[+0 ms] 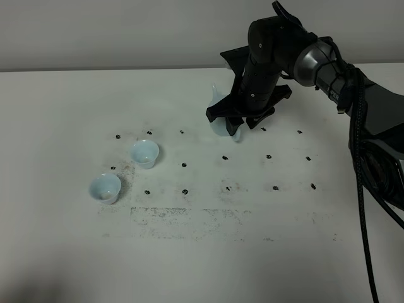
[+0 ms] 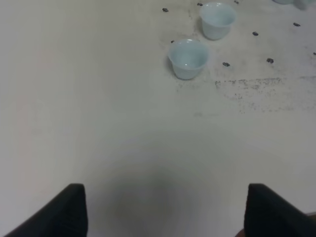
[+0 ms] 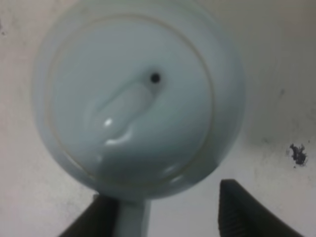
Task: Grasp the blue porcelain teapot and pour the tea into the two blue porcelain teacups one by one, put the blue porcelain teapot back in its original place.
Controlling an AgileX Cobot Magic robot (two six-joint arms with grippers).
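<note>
The blue porcelain teapot (image 1: 220, 125) stands on the white table at the middle back, mostly hidden under my right gripper (image 1: 242, 121). From the right wrist view I look straight down on the teapot (image 3: 133, 94), on its lid and knob. Its handle (image 3: 133, 217) lies between the fingers, close against one finger (image 3: 96, 217) and well apart from the other. My right gripper (image 3: 165, 200) is partly open. The two blue porcelain teacups (image 1: 145, 153) (image 1: 105, 188) stand upright to the left. My left gripper (image 2: 165, 212) is open over bare table, short of the teacups (image 2: 187, 58) (image 2: 217, 19). No tea shows.
Small black marks (image 1: 185, 165) dot the white table (image 1: 252, 252) in rows, with a smudged grey strip (image 1: 189, 214) toward the front. The right arm and its black cables (image 1: 363, 158) run down the right side.
</note>
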